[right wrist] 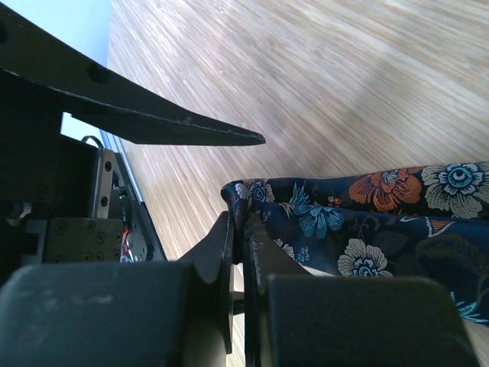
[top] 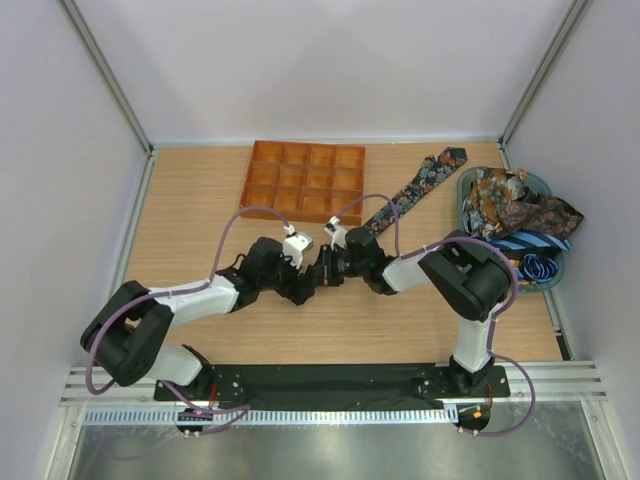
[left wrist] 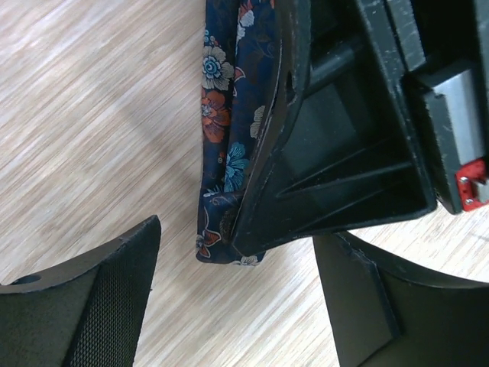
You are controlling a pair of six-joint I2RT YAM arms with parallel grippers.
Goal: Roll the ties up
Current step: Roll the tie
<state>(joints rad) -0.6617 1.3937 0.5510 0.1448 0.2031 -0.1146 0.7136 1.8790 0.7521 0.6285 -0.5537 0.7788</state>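
Two hands meet at the middle of the tabletop [top: 200, 200]. The right hand [right wrist: 235, 237] has its fingers pressed together, clamped on the folded narrow end of a floral tie [right wrist: 367, 222], which is dark navy with orange, teal and cream flowers. The left hand [left wrist: 238, 233] faces it with its fingers spread apart, one on each side of the tie's end and of the right hand's tip. I cannot tell whether they touch the cloth.

Seen from above, with the arm bases at 6 o'clock, the held tie lies flat on the wood. It runs from the centre out toward 1 o'clock, its wide pointed end near the back wall.

At 3 o'clock sits a teal basket [top: 462, 198] against the right wall. It holds a loose heap of more ties [top: 515, 205], brown and orange paisley on top and a blue striped tie [top: 535, 242] below.

At 12 o'clock an orange gridded tray [top: 305, 168] rests near the back edge, apart from the floral tie.
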